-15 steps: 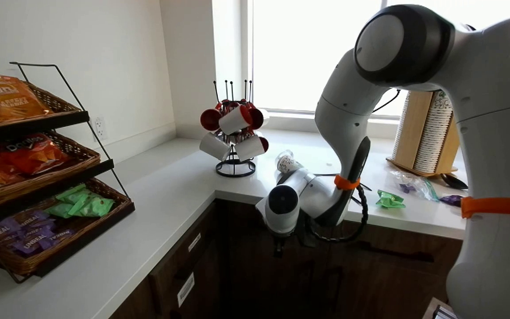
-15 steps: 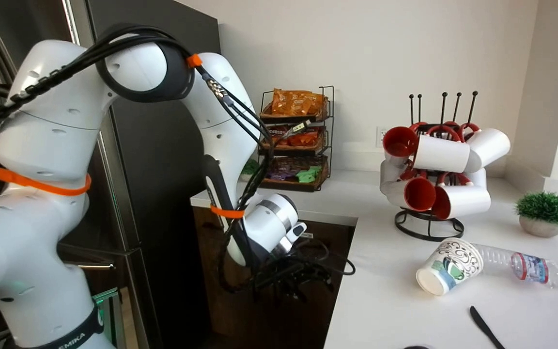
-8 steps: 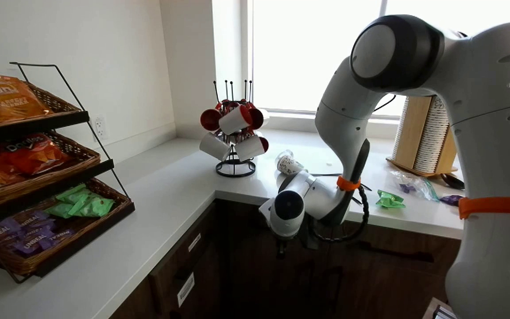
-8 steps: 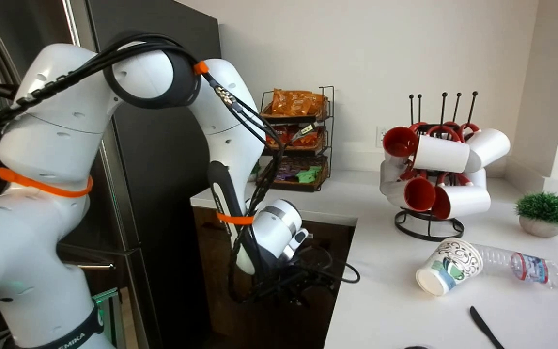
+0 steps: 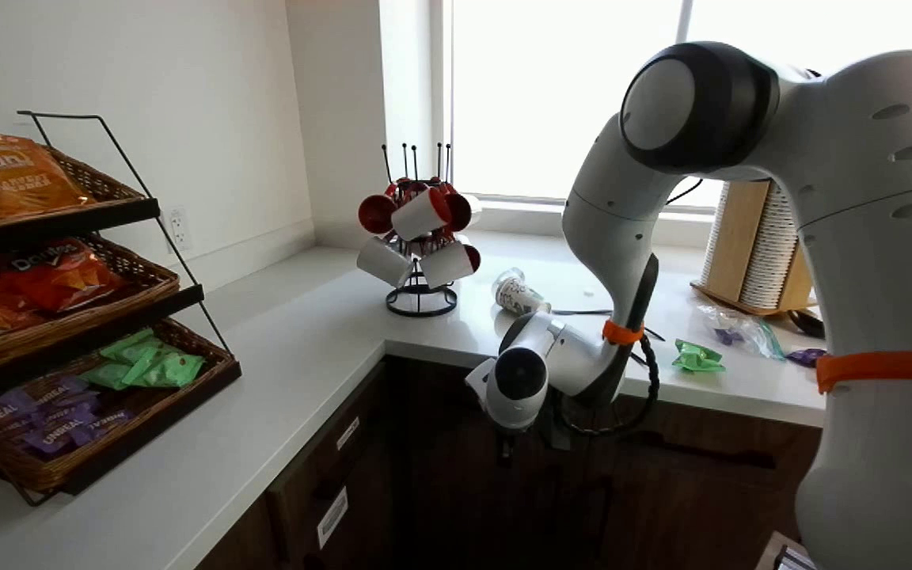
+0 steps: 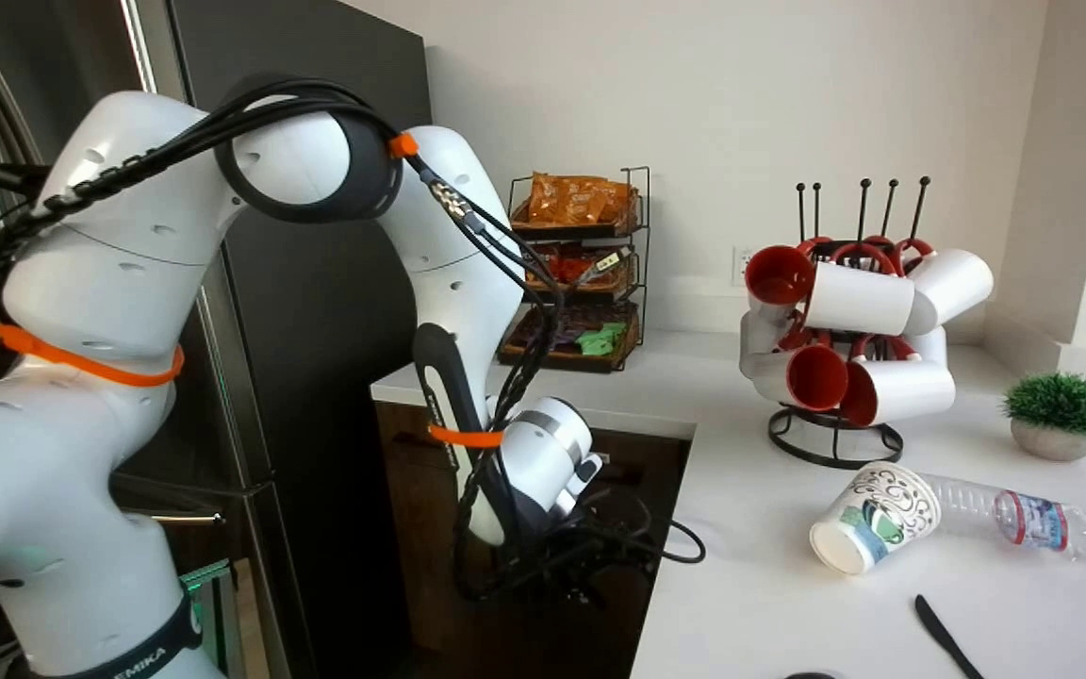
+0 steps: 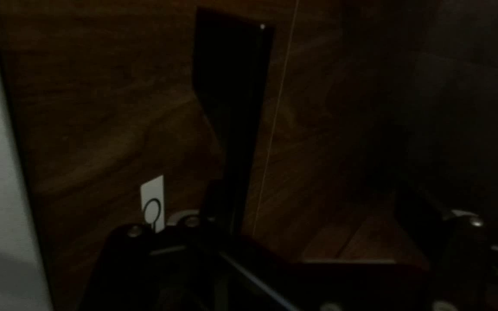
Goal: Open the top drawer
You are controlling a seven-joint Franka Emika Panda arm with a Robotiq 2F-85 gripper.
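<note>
Hanging lower than the front edge of the bench point(image 5: 298, 332), with gripper point(image 7: 314, 201) spread wide and nothing to be seen between the fingers point(image 7: 426, 220). Facing the drawer point(image 7: 115, 108), just under that edge in the wrist view and apparently closed; probably on the window point(image 5: 551, 95) side of the bench's inner corner, to judge by the aim. Likely at the lining-up step, before any grip on the handle point(image 7: 240, 108).

Prone first to misalignment. Looks to have the handle in line with the finger nearest the bench edge rather than with the gap; liable, then, on advancing, to ram the handle head-on, or to close on air beside it. By correcting too far toward the edge, at risk of knocking that finger against the bench.

Hard to gauge depth, with a black handle on dark wood in poor light; hence easy to stop short and pinch too little. Might then slip off at the pull or, from a hold near one end, skew and jam the drawer.

Wise to mind the cable point(image 6: 702, 549), looped across the bench edge in an exterior view — cannot tell whether touching — and apt to snag on backing away.
</note>
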